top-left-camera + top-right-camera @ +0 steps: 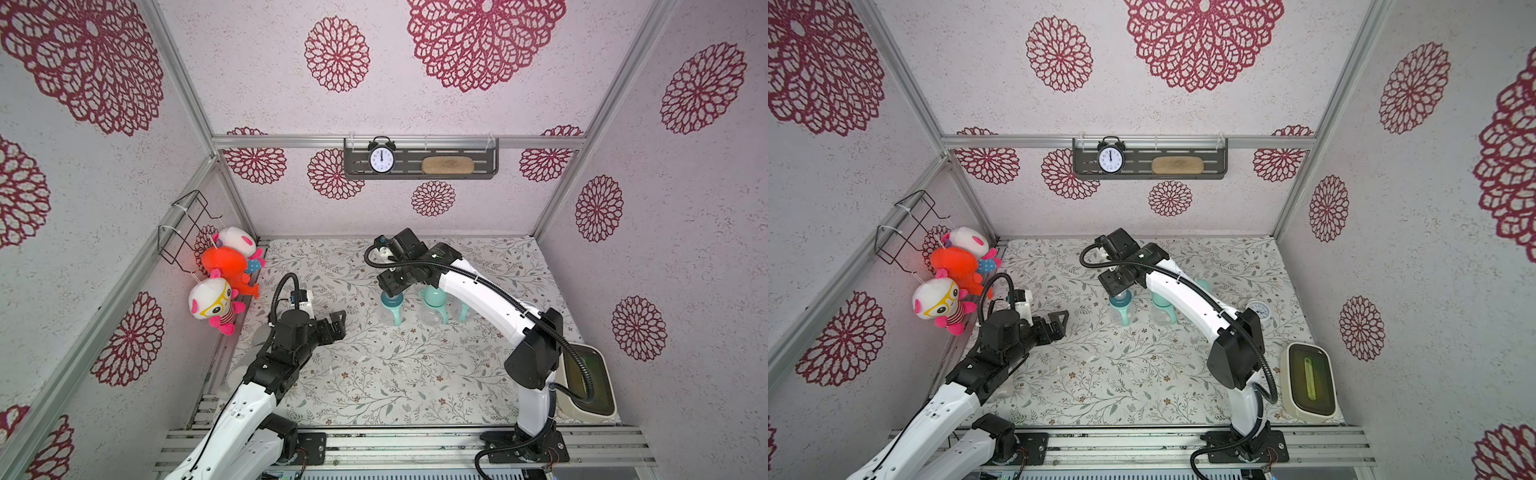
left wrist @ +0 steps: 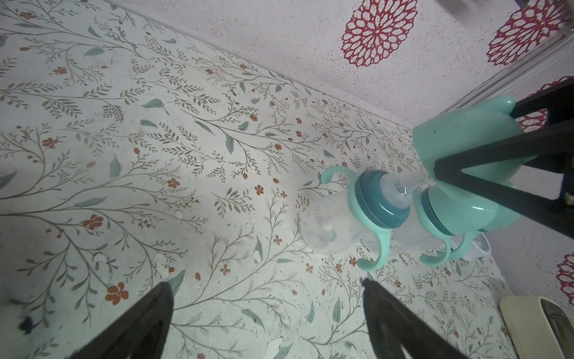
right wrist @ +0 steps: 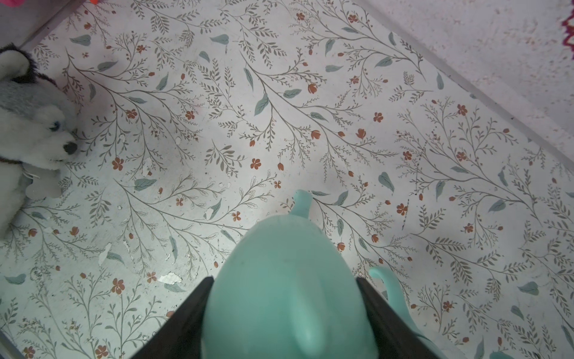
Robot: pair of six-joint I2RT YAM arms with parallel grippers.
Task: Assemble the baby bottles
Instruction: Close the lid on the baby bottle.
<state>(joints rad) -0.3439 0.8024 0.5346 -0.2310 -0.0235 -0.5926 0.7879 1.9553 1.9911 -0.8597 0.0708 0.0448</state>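
Two baby bottles stand side by side on the floral mat. One is uncapped (image 2: 377,202) (image 1: 392,307), showing its dark teal collar and clear nipple. The other (image 2: 459,211) (image 1: 434,301) wears its mint cap. A third bottle (image 1: 462,311) is mostly hidden behind the right arm. My right gripper (image 3: 284,279) (image 1: 390,286) is shut on a loose mint eared cap (image 3: 289,310) (image 2: 459,136), held just above the uncapped bottle. My left gripper (image 2: 267,295) (image 1: 338,322) hovers open and empty over the mat, left of the bottles.
A small white alarm clock (image 1: 1258,309) sits on the mat behind the right arm. A white box with a green window (image 1: 1308,382) lies at the front right. Plush toys (image 1: 224,274) hang on the left wall, and a grey plush dog (image 3: 31,124) lies at the mat's edge.
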